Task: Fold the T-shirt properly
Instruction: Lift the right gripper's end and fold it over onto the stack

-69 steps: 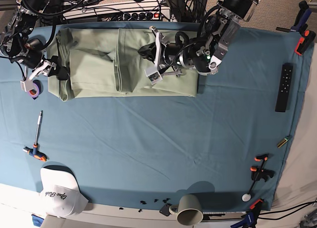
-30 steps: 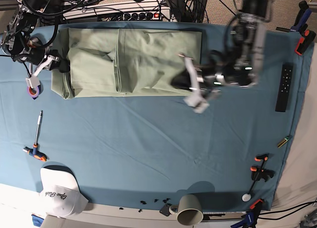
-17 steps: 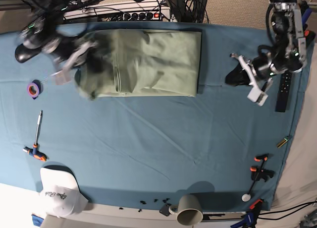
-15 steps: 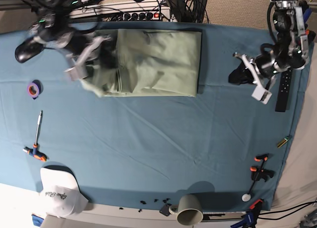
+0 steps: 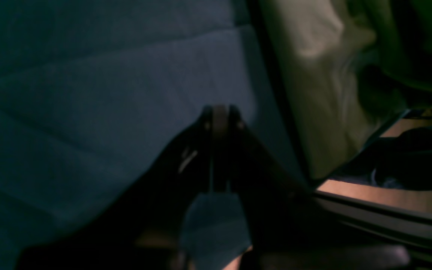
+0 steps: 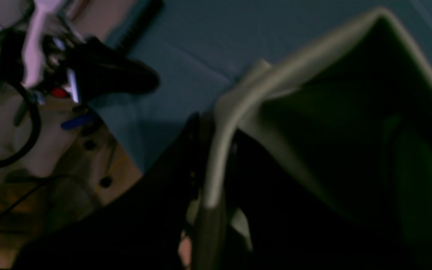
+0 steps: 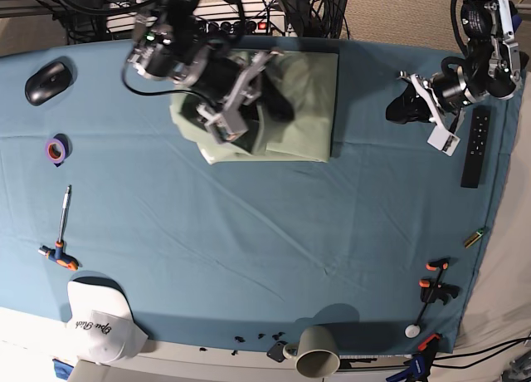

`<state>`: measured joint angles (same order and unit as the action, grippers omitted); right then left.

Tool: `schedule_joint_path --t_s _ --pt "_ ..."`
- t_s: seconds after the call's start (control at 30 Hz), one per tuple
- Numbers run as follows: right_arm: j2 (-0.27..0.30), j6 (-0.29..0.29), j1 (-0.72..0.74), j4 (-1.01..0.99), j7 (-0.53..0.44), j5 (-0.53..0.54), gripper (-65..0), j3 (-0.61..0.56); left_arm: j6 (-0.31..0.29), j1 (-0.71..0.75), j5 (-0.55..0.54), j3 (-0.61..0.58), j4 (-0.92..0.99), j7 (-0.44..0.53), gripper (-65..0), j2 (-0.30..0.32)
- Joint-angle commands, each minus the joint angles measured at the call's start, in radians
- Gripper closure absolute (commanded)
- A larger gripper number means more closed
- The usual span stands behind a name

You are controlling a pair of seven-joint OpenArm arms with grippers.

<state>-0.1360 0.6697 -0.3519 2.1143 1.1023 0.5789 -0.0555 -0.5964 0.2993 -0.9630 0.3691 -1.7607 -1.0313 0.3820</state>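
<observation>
T-shirt [image 7: 303, 108] seemingly atop table cloth [image 7: 274, 241]

A blue cloth covers the tabletop [image 7: 249, 249]. On it lie the T-shirt [image 7: 303, 108], a black mouse [image 7: 43, 69], a purple tape roll [image 7: 55, 150], a screwdriver [image 7: 61, 232], a white cap [image 7: 101, 322], a grey mug [image 7: 314, 351] and a remote [image 7: 474, 158]. Orange-handled clamps [image 7: 437, 289] sit near the right edge.

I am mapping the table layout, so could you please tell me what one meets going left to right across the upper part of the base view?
Black computer mouse → purple tape roll → right tool gripping the T-shirt → left tool, shut and empty → black remote control.
</observation>
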Motion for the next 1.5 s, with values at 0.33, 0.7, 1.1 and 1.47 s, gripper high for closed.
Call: schedule_joint_path --t_s 0.33,0.7,1.1,1.47 --pt "-0.006 -0.161 0.036 0.017 -0.169 -0.309 0.0 -0.186 -0.007 -0.005 -0.026 0.007 -0.017 0.018 0.0 0.011" --pt "-0.006 -0.223 0.116 -0.200 -0.213 -0.340 0.0 -0.207 -0.008 -0.005 -0.026 0.007 -0.017 0.018 0.0 0.011" --pt "-0.006 -0.221 0.183 -0.277 -0.160 -0.208 -12.5 -0.207 -0.008 -0.005 -0.026 0.007 -0.017 0.019 0.0 0.011" --pt "-0.005 -0.126 0.182 -0.193 -0.045 -0.055 -26.6 -0.207 -0.039 -0.005 -0.026 0.007 -0.017 -0.001 0.0 0.012"
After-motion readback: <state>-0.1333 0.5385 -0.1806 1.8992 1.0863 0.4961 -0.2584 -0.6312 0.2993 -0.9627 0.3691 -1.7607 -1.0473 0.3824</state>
